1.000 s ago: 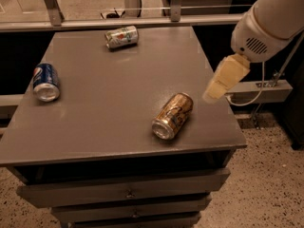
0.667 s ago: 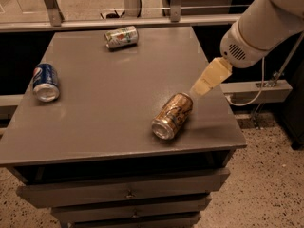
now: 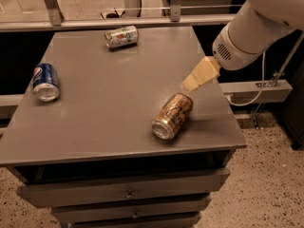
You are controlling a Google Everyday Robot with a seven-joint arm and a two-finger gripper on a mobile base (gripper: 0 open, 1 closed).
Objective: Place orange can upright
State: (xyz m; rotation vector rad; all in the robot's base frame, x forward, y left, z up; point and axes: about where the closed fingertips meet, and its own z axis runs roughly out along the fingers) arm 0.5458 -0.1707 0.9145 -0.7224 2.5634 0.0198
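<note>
Seemingly no legible text; claw point(image 3: 188, 85) near orange can point(image 3: 173, 116)

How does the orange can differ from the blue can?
The orange can is bronze with dark swirls; the blue can is blue. The orange can lies front right, the blue can at the table's left edge. The end effector is close to the orange can, far from the blue can. Both lie on their sides.

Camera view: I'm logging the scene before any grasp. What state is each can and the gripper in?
orange can: lying on its side, front right of the table
blue can: lying on its side, left edge
white-green can: lying on its side, at the back
gripper: open, raised above the table, near the orange can's far end
</note>
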